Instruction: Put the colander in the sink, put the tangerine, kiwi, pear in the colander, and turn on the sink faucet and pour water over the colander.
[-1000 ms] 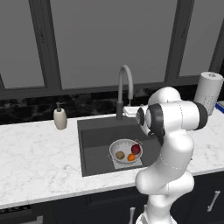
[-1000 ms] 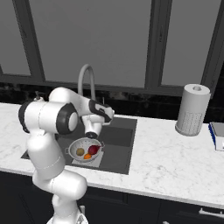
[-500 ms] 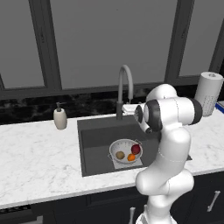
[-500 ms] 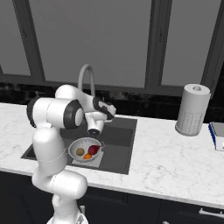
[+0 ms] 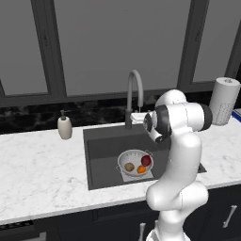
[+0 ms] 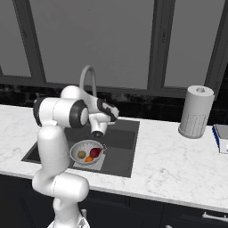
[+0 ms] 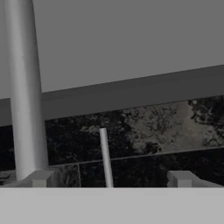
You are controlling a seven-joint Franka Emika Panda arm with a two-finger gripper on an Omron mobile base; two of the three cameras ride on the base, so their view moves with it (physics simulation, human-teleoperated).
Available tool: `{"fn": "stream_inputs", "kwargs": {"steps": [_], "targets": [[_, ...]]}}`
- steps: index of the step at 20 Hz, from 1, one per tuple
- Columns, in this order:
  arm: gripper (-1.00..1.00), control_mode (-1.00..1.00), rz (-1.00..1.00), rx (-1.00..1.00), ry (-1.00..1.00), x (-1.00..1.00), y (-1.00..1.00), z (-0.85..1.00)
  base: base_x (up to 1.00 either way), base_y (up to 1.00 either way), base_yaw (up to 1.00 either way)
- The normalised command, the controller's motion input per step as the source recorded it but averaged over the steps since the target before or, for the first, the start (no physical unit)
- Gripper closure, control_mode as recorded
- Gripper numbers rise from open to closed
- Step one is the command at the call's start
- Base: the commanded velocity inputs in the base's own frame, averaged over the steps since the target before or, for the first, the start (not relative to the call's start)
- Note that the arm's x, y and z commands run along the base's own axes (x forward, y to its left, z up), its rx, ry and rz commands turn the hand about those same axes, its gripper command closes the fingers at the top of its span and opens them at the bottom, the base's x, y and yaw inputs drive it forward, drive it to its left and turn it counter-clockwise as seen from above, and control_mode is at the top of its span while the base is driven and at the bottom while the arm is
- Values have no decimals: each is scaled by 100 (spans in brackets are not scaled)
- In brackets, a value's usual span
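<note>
The silver colander [image 5: 135, 162] sits on the pale panel at the bottom of the dark sink [image 5: 101, 150]. It holds the brownish kiwi [image 5: 129, 166], the orange tangerine [image 5: 140, 169] and the maroon pear [image 5: 146, 161]. My gripper [image 7: 111, 179] is open, level with the base of the grey gooseneck faucet [image 5: 134, 92]. In the hand view the faucet's thin lever [image 7: 104, 155] stands upright between my spread fingertips [image 7: 41, 178], and the faucet pipe [image 7: 24, 96] rises at the left. No water stream shows.
A beige soap dispenser [image 5: 64, 127] stands on the marble counter left of the sink. A paper towel roll [image 6: 196, 112] stands at the right, with a blue-edged object [image 6: 221, 137] beyond it. Dark backsplash and windows run behind the faucet.
My arm's elbow has swung a little and the hand has edged slightly closer to the faucet. The colander and the fruits have not moved.
</note>
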Motion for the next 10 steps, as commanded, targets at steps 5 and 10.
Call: {"fn": "stream_inputs", "kwargs": {"steps": [5, 10], "targets": [[-100, -100, 0, 0, 0, 31, 0, -2, 0, 0, 0], [-100, -100, 0, 0, 0, 33, 6, 0, 0, 0, 0]]}}
